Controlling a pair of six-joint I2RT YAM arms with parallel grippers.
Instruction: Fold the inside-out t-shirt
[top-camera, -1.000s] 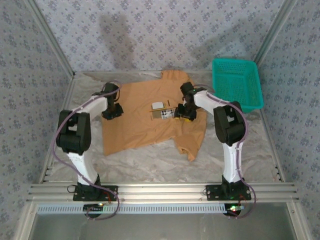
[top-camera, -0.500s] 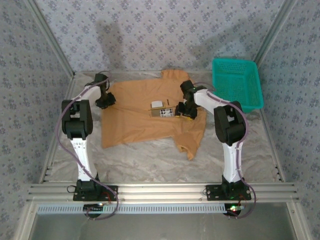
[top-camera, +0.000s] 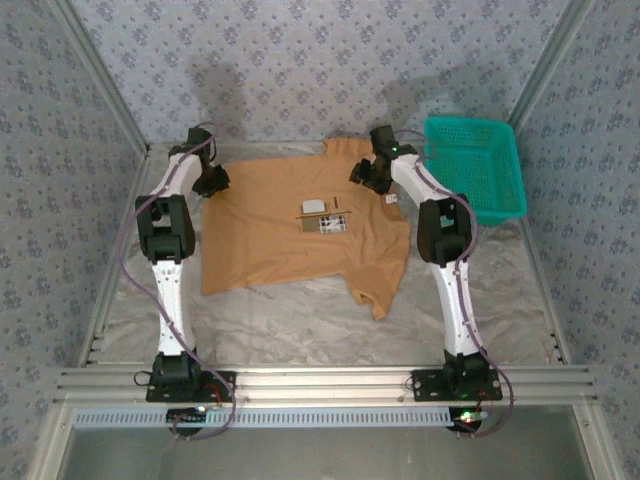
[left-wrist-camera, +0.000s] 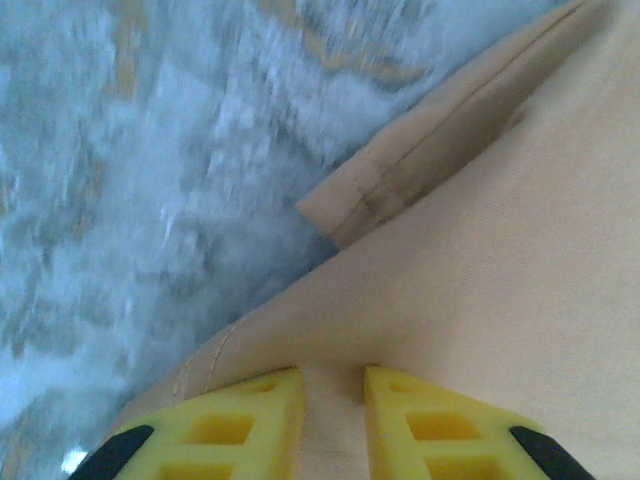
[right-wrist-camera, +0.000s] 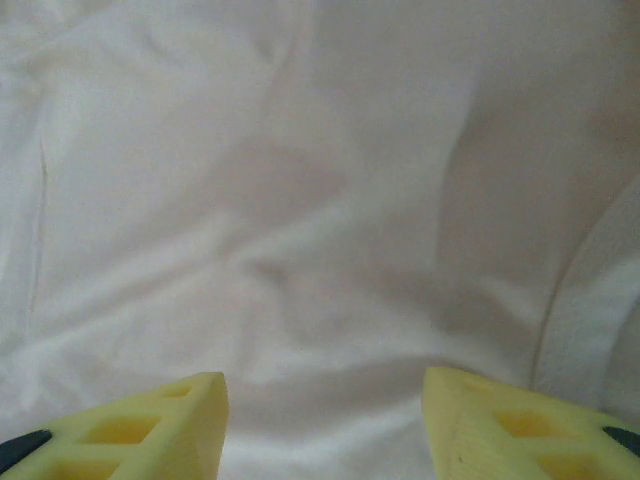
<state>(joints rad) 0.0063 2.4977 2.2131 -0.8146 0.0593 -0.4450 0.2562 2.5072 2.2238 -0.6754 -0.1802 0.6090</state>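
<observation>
The inside-out t-shirt (top-camera: 280, 240) lies spread out on the middle of the tabletop (top-camera: 300, 330). The left fingers (left-wrist-camera: 240, 430) stand nearly together at its far left corner; I cannot tell if they pinch it. The right fingers (right-wrist-camera: 150, 430) are spread wide above the cloth near the collar.

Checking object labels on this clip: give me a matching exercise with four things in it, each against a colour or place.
1. inside-out t-shirt
2. basket
3. left gripper
4. right gripper

A. teal, far right of the table
B. at the shirt's far left corner
C. tan, spread out mid-table
D. near the collar, jaws wide apart

Pairs: 1-C, 2-A, 3-B, 4-D
</observation>
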